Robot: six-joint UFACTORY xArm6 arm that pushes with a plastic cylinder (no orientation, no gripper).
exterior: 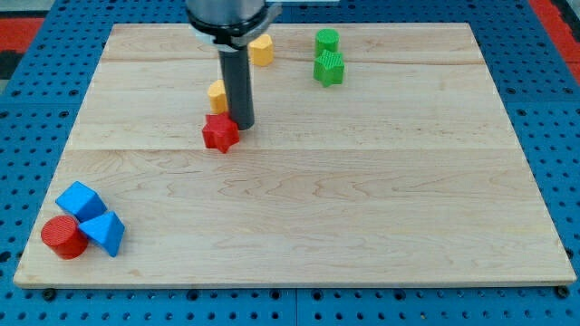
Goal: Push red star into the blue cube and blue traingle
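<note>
Red star (220, 132) sitting a little above and left of the board's middle, far up and to the right of the blue cube (81, 199) and blue triangle (105, 233) in the bottom-left corner. My tip (243, 124) just beside the star on its upper-right side, touching or nearly so; contact hard to tell. No jaws to open or close, only a bare rod. Target pair lying down-left from the star, so tip, star and blues roughly in one line: probably well placed for a diagonal shove. Red cylinder (63, 237) touching the blues on their lower-left.
</note>
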